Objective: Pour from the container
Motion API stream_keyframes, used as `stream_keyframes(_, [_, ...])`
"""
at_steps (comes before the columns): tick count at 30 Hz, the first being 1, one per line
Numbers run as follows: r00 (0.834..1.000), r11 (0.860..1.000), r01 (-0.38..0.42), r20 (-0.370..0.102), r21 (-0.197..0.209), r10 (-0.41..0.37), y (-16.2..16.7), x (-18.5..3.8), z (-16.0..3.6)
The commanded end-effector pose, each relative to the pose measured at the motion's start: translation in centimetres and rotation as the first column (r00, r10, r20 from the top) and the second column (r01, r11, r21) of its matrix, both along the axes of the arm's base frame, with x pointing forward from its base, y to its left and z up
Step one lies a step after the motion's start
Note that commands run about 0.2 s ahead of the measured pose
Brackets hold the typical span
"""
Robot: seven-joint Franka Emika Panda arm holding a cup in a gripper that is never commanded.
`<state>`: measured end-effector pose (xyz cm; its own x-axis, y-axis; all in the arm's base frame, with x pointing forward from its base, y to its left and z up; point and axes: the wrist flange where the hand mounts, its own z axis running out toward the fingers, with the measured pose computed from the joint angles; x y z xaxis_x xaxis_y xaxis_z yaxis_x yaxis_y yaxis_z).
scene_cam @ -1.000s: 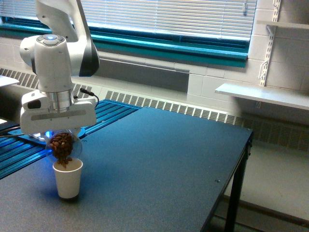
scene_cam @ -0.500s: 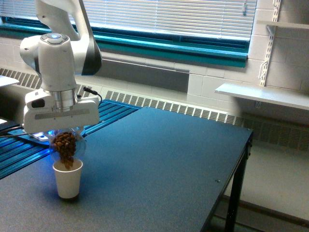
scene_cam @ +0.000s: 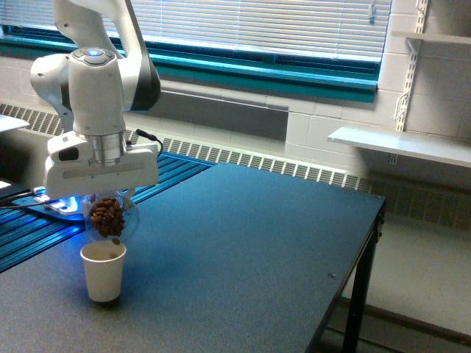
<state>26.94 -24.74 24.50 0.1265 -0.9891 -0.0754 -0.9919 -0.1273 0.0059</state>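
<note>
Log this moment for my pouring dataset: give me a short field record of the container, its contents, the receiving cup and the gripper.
container: clear rounded container, tipped above the paper cup
contents: brown bits visible inside; one bit at its lower edge, just above the cup
receiver: cream paper cup, upright on the dark table
gripper: gripper holds the container from above
contact: container and cup apart

Dark bench, black legs at the exterior view's right. One cream paper cup stands upright near its front-left edge.
</note>
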Motion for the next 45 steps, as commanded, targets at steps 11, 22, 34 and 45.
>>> stream_keyframes(11, [0.999, 0.999, 0.032, -0.016, -0.001, -0.032, 0.3, -0.8, 0.3])
stream_keyframes(22, [0.999, 1.0, 0.028, -0.043, -0.009, -0.029, 0.1, -1.5, 0.0])
stream_keyframes(34, [0.998, 1.0, 0.015, -0.056, -0.014, -0.016, -0.5, -1.2, -0.1])
stream_keyframes(45, [0.996, 0.999, -0.023, -0.083, -0.025, 0.021, -0.7, -0.9, -0.4])
